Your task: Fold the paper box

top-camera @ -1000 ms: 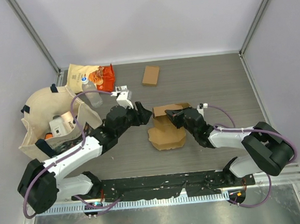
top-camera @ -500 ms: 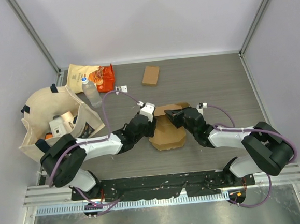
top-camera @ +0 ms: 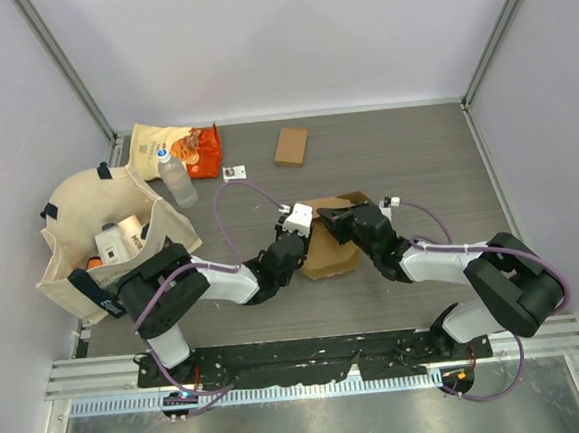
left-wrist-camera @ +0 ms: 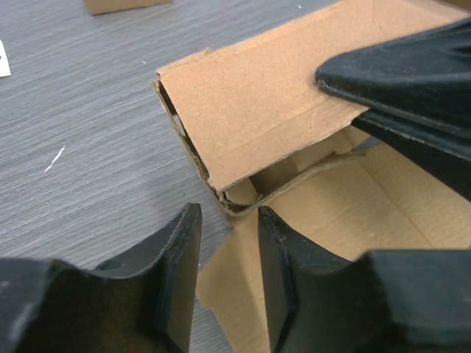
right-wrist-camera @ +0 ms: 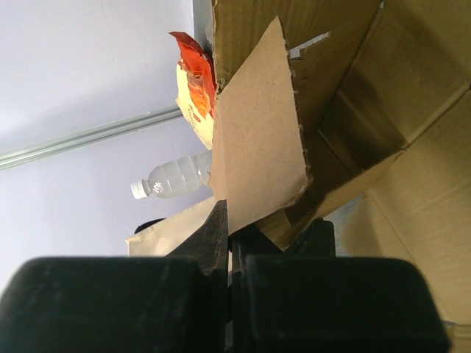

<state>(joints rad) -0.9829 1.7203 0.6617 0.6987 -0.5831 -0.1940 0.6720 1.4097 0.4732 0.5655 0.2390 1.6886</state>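
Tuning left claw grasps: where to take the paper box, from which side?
Pinch the paper box at its raised wall's exposed corner, from the left. The wall ends in a thin free edge there; the right claw pins the far flap.

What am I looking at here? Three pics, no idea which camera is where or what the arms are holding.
Two robot arms, left and right, are bolted at the near edge of a table, each ending in a two-finger gripper. The wide picture comes from a fixed camera above and behind them. The other two come from cameras on the wrists, looking out past each gripper. In the middle lies a partly folded paper box. The right gripper is shut on one of its flaps. The left gripper sits at a box corner, jaws apart, gripping nothing. Also on the table: a tote bag, a snack bag, a water bottle and a small brown box.
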